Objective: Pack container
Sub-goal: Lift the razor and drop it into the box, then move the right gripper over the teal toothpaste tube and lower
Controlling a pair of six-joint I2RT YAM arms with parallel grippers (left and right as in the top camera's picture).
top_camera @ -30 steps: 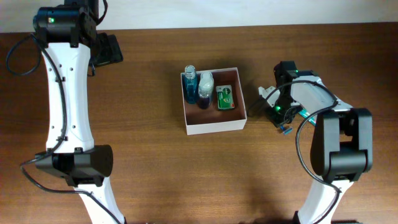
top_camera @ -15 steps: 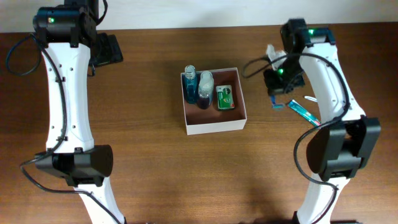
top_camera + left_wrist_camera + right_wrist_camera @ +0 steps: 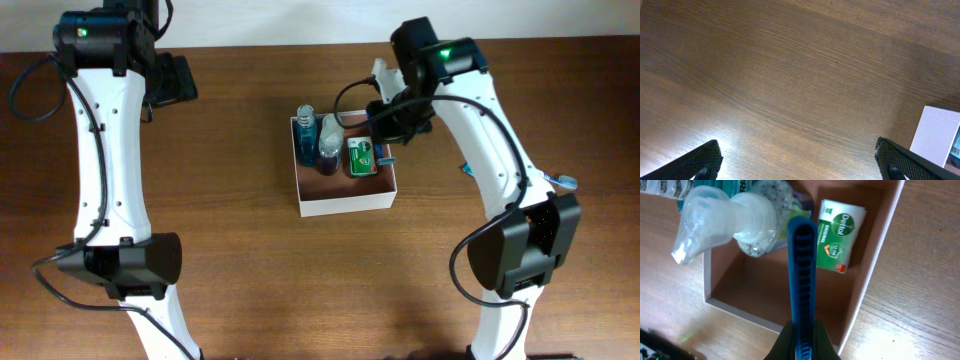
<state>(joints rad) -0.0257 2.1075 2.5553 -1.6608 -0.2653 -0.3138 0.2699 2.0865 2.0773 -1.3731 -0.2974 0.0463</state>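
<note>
The square shallow cardboard box (image 3: 345, 206), white walls and reddish-brown floor, sits at the upper middle of the overhead frame. Along its upper edge are a blue bottle (image 3: 306, 136), a clear bottle (image 3: 747, 220) and a green soap packet (image 3: 840, 242); the lower half of the floor is bare. My right gripper (image 3: 802, 342) is clamped on a long blue ribbed plastic piece (image 3: 801, 270), above the box's right part. I fear the tip may knock the clear bottle, or catch the thin wall and push the box. The left gripper (image 3: 800, 167), at the upper left, has its jaws wide apart and holds nothing.
</note>
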